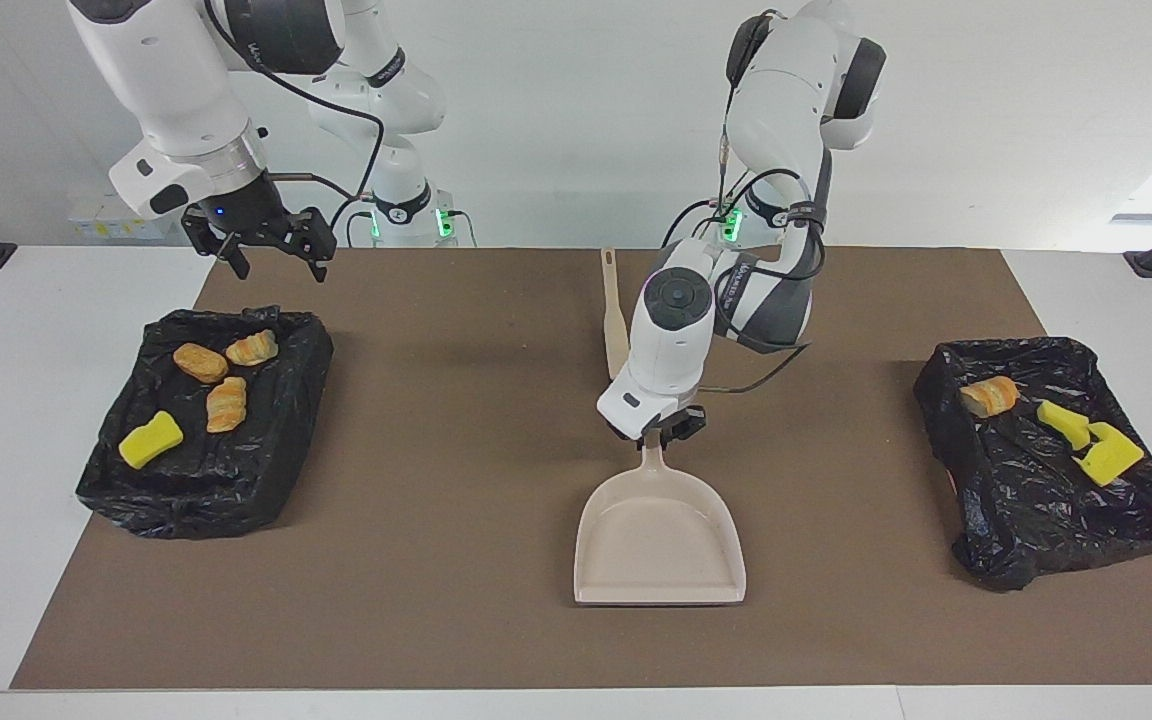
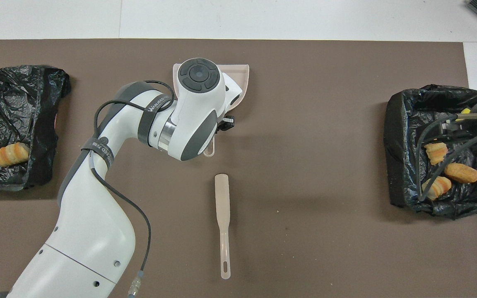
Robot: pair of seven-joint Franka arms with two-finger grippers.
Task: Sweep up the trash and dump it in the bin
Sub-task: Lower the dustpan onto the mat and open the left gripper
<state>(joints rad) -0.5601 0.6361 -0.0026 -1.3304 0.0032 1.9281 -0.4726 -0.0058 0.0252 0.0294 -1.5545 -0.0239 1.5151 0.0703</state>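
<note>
A lab: two robot arms (image 1: 676,330) at a bare white table (image 1: 36,300).

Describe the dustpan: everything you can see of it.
The dustpan is pale beige, looks like smooth plastic, with a wide shallow scoop, raised walls on three sides and a short handle with a hanging hole. It is empty. Its handle points toward the robots and its open lip away from them, at the middle of the brown mat. The left gripper is shut on the handle. The brush lies nearer the robots, apart from it.

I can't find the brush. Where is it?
The brush lies flat on the brown mat, in the middle of the table between the two black bins, nearer to the robots than the dustpan held by the left pincer.
</note>
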